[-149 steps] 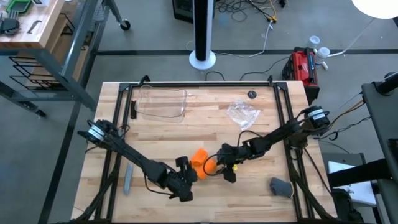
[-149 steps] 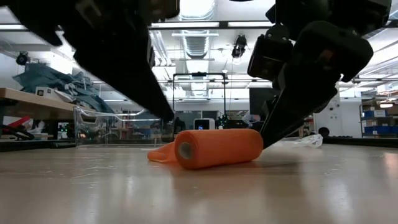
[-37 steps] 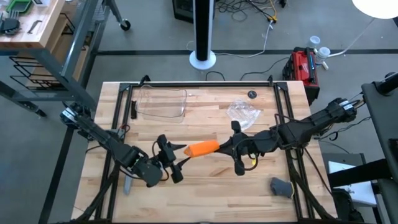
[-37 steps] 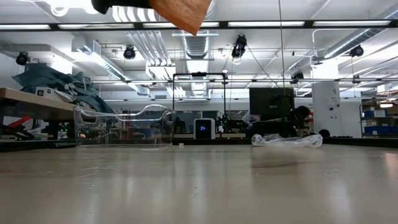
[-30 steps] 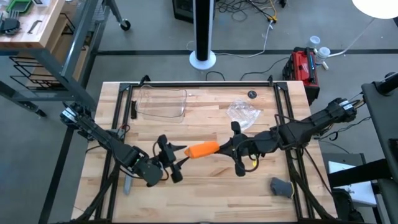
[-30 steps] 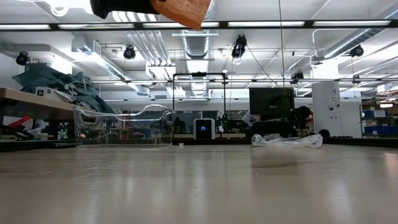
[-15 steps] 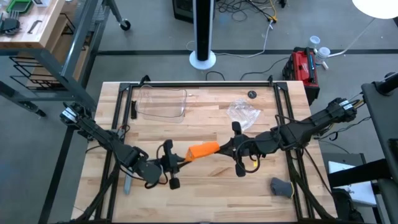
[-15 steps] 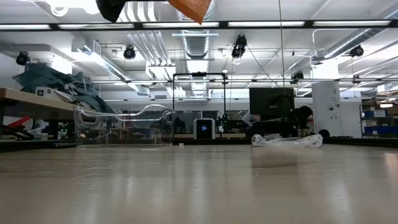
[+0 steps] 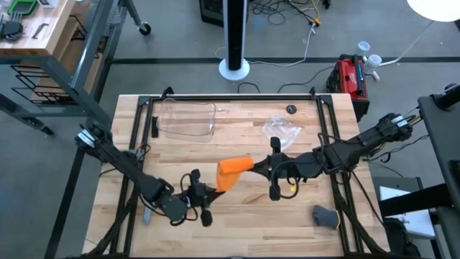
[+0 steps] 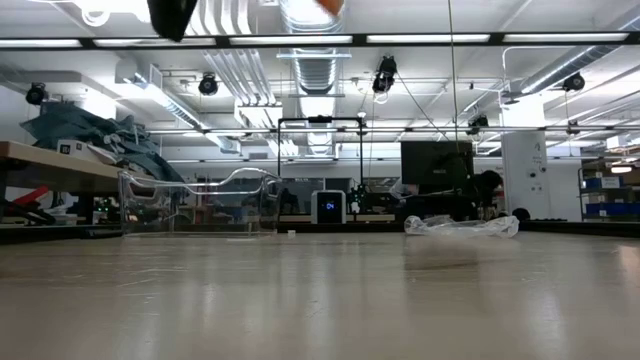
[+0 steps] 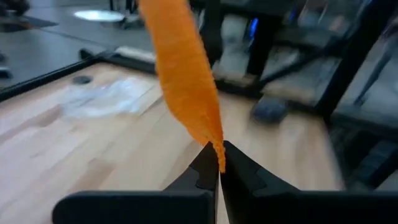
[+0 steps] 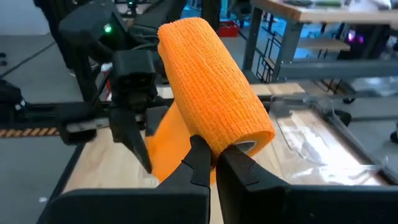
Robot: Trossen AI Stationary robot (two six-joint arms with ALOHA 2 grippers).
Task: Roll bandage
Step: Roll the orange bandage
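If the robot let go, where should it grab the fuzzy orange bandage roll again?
Across the middle of the stubby orange fabric bandage roll, from the right gripper's side. Its rounded sides fit between two fingers, and the left gripper pinches only the thin loose tail.

From my remote seat this reads as a robotics lab or workshop. The pale butcher-block wooden table (image 9: 237, 208) sits on a bare grey concrete floor (image 9: 165, 72) strewn with loose dark cables (image 9: 280, 11). Overhead I see long fluorescent light strips (image 10: 430, 39), exposed silver ventilation ducts (image 10: 240, 70) and black ceiling-mounted cameras (image 10: 384, 72). A wooden workbench on a grey steel frame (image 9: 36, 29) stands beside the table, and a red toolbox (image 9: 350, 74) rests on the floor.
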